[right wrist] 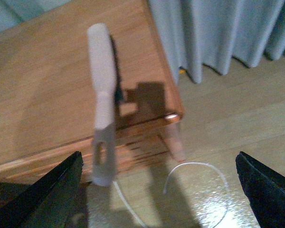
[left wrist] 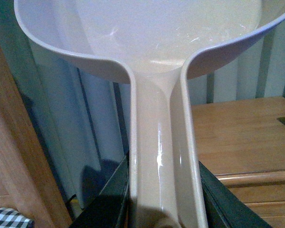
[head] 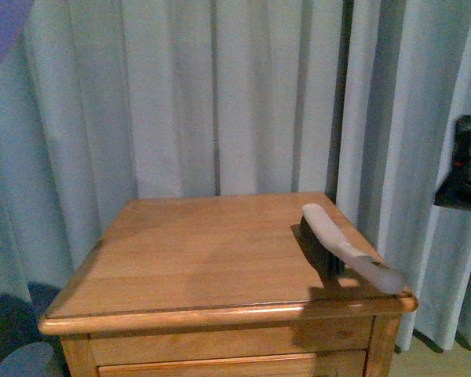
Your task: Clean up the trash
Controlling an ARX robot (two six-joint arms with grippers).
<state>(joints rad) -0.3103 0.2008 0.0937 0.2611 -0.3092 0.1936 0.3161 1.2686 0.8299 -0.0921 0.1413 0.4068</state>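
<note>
Now, a pale curtain (head: 220, 94) is seen hanging behind everything, and the wooden cabinet (head: 196, 259) is set in front of it. The beige dustpan (left wrist: 156, 28) is held out beside the cabinet by the left arm, its handle clamped between the jaws of the left gripper (left wrist: 162, 209). The brush (head: 345, 251) is laid along the top's right edge, its handle tip jutting past the front corner. The right gripper (right wrist: 157, 156) is poised above that corner, pointed down, fingers spread wide and touching nothing. The trash is not caught in any view.
</note>
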